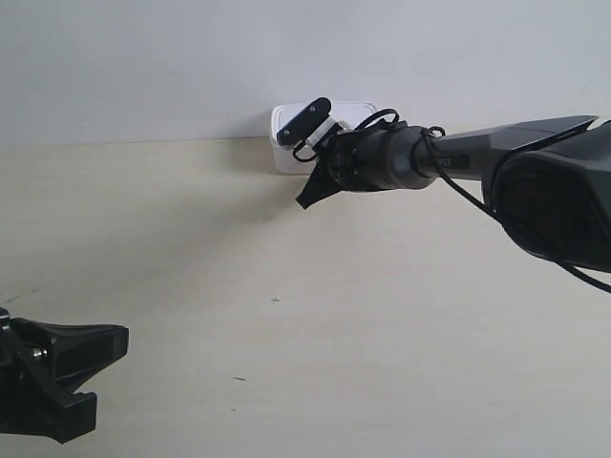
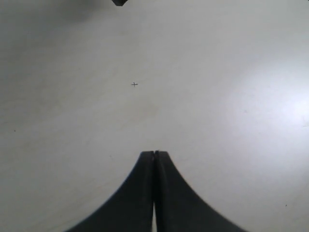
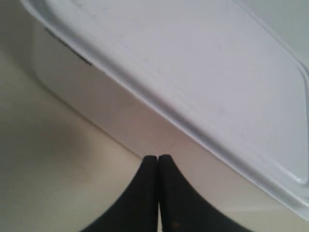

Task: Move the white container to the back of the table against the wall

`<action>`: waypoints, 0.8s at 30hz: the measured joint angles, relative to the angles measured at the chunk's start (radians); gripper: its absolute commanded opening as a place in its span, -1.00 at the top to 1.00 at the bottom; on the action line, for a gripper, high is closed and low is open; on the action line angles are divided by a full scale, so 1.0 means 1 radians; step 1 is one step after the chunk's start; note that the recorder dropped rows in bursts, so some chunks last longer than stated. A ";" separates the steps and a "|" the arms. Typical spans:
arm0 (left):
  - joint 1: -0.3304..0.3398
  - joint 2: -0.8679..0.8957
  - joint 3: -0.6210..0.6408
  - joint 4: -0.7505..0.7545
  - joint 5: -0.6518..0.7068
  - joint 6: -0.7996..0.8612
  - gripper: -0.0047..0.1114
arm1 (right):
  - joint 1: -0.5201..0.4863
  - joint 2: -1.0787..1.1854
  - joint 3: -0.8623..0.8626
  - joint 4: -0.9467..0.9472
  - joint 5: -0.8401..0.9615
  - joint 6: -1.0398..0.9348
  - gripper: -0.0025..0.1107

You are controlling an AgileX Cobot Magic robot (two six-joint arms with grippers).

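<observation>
- Right arm (image 1: 544,162): a matte shell of dark grey to black, with a broad rounded housing that narrows into a slim, angular link.
- Wrist (image 1: 391,157): a dark cylinder with a faint sheen.
- Cables (image 1: 465,196): thin and black, looped around the wrist and trailing under the arm.
- Camera module (image 1: 305,121): a small black oblong with rounded ends, mounted above the wrist.
- Right tool (image 3: 158,157): two plain black fingers (image 3: 140,198), each flaring in a smooth curve from a narrow tip to a wide base.
- Left tool (image 2: 154,152): the same black, curved wedge shape. In the exterior view its body is blocky and glossy black, with a small silvery screw (image 1: 38,352).
</observation>
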 measured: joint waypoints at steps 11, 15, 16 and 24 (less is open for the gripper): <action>0.000 0.000 0.010 0.000 0.000 0.002 0.92 | 0.050 -0.168 0.190 0.108 0.056 -0.065 0.96; 0.000 -0.018 0.034 -0.014 -0.013 0.006 0.92 | 0.050 -0.333 0.409 -0.039 0.056 0.122 0.96; 0.000 -0.028 0.044 -0.022 -0.026 0.006 0.92 | 0.050 -0.370 0.451 -0.069 0.056 0.170 0.96; 0.000 -0.213 0.168 -0.102 -0.098 0.006 0.92 | 0.050 -0.727 0.835 -0.359 0.024 0.730 0.96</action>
